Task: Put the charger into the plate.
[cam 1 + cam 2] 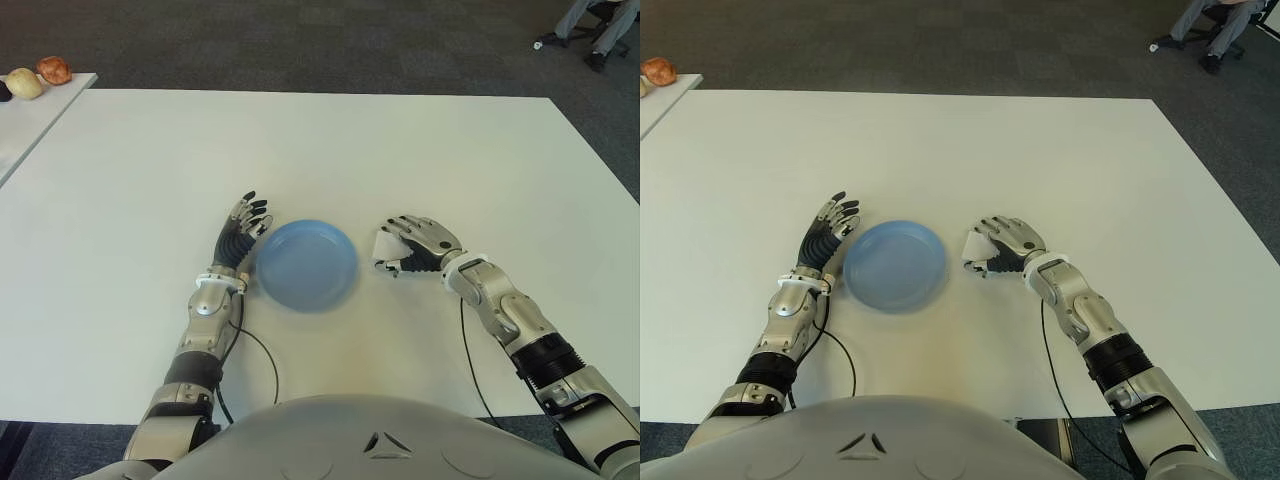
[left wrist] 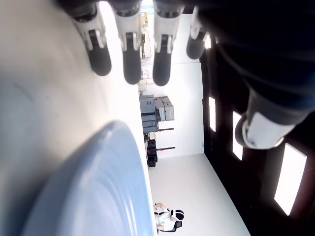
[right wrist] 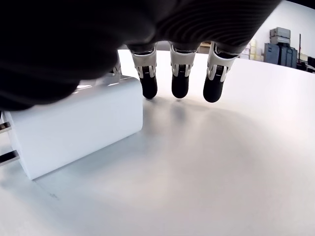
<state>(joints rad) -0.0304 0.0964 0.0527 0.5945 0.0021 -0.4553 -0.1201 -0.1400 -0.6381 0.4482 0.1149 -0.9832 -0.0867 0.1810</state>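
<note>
charger (image 3: 78, 125): white block, metal prongs at one end, lying on the counter (image 1: 420, 150) just right of the plate, outside it. Under the right hand in the eye views; only its left edge shows there.
right hand (image 1: 415, 245): palm down over the charger. fingers (image 3: 179, 73) curled down; three dark tips point at the counter just beyond the charger's far edge, apart from it. A fourth finger shows behind the charger. Thumb visible along the charger's near side. Cannot tell whether the hand grips the charger or only covers it.
plate (image 1: 306, 263): blue, round, shallow, flat on the counter between the two hands. Nothing in it.
left hand (image 1: 240, 232): on the left of the plate, just beside its rim, fingers (image 2: 132, 59) straight and spread, holding nothing. Cannot tell if it touches the rim.
counter: white, wide. A second white surface at far left carries two rounded items (image 1: 38, 75), one pale, one reddish-brown.
cables: a dark one (image 1: 262, 352) runs from each forearm back toward the robot's body.
background: dark carpet; a seated person's legs (image 1: 590, 25) at the far right corner.
</note>
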